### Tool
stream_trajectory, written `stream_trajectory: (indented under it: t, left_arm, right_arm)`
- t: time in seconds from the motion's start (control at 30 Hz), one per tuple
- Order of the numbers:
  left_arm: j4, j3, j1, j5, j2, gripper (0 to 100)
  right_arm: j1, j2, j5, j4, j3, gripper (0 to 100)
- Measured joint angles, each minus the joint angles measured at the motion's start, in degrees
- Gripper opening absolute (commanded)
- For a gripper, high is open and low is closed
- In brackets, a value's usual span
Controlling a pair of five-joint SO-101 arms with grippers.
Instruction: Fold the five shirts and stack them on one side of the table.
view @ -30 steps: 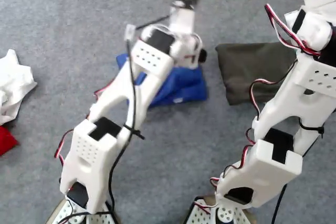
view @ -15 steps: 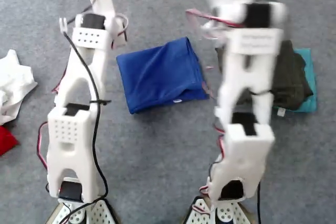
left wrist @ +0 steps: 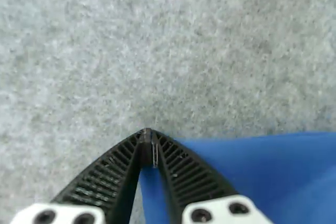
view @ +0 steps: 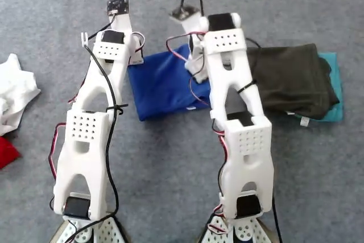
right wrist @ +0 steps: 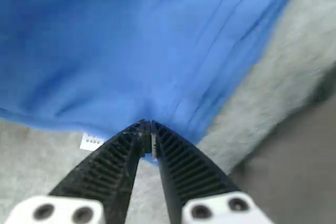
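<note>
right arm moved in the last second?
Yes. In the high view it swung left across the table, from over the dark shirt. The right gripper is now at the edge of the blue shirt.

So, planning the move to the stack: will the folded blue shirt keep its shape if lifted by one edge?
Probably not: the blue shirt is soft, creased cloth, so it would likely droop and unfold. On the fuzzy grey table, a push would probably bunch it rather than slide it.

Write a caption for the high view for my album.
Left arm and right arm at the folded blue shirt, dark shirt alongside.
</note>
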Motion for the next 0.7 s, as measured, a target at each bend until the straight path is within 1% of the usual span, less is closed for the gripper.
stream_trajectory:
  t: [0.13,0.33,0.47,0.57,0.7]
  left_arm:
    - [1.4,-3.3,-0.5,0.0,1.6,3]
    - [2.6,-4.7,-0.5,0.0,1.9,3]
    - [2.6,-4.7,-0.5,0.0,1.9,3]
    - [4.0,-5.0,-0.5,0.0,1.9,3]
    - [9.2,-8.7,-0.9,0.0,2.1,3]
  right_arm:
    - [0.3,0.0,0.0,-0.4,8.1,1.4]
    - [5.3,0.0,-0.2,-5.7,16.7,1.4]
    - [5.7,0.0,0.0,-6.2,17.0,1.4]
    - [5.7,-0.2,0.0,-3.7,15.2,1.4]
    - [6.2,-3.3,0.0,-0.6,9.3,1.4]
